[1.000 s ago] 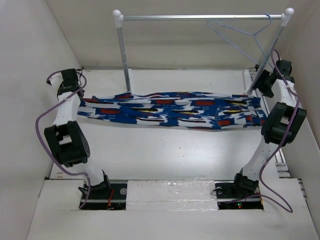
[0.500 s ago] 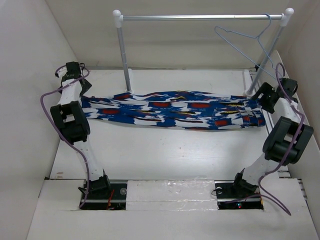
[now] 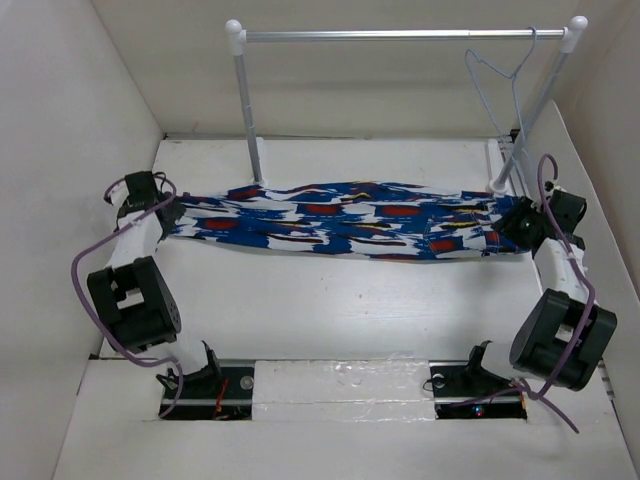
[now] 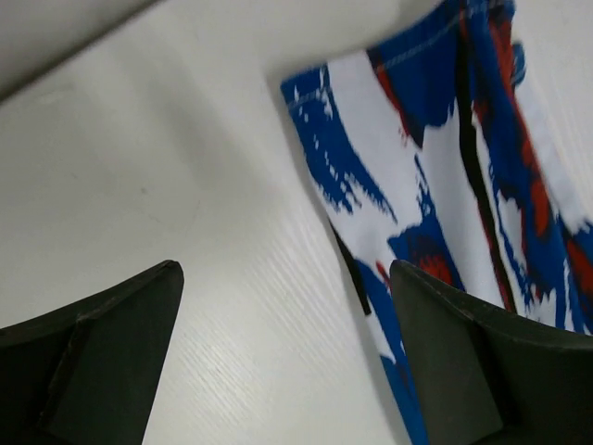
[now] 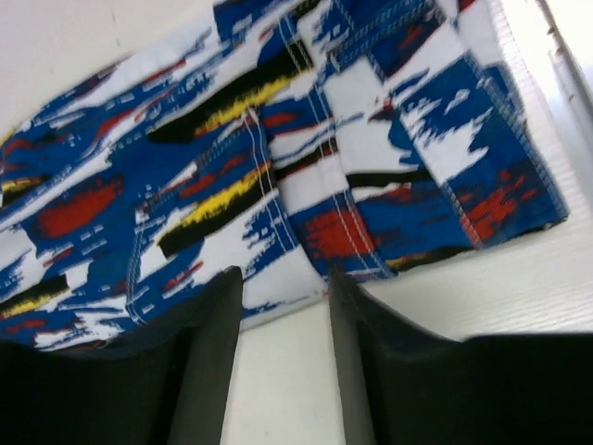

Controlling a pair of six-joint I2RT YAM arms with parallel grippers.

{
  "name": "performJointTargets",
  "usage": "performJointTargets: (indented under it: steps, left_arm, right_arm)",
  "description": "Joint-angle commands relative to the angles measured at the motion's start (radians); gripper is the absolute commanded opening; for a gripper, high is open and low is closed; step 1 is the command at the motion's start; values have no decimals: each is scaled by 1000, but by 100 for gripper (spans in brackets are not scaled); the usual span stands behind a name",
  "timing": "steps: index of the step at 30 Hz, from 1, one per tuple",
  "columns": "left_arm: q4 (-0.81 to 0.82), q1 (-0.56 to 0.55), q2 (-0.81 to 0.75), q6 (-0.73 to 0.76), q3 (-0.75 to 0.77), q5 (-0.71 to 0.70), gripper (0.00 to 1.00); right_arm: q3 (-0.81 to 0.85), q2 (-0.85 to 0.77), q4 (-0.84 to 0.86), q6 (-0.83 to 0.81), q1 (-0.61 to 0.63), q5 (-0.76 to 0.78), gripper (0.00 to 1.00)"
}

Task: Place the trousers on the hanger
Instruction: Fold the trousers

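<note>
My left claw (image 4: 285, 278) gapes wide and my right claw (image 5: 284, 278) is narrowly parted, both empty. The trousers (image 3: 340, 220) run lengthwise between them, with the hanger (image 3: 481, 92) beyond the right.

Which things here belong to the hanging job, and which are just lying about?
For the job: trousers, spread on the table; hanger, hooked at the right end of the rail.
Just there: rail; table.

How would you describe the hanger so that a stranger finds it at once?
Look at the silver rail across the back of the table. Near its right end the hanger hangs by its hook. It is thin light-blue wire, unlike the thick rail and its posts.
</note>
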Motion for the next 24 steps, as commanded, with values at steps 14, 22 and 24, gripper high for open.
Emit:
performJointTargets:
  steps: [14,22,24]
  left_arm:
    - [157,-4,147,-182,-72,216,83]
    - [174,-4,217,-197,-57,169,59]
    - [173,-4,233,-194,-45,160,53]
  right_arm:
    - [-278,-29,138,-3,25,-136,72]
    - [-359,129,320,115,-5,-116,76]
    - [-353,177,399,175,-5,-133,76]
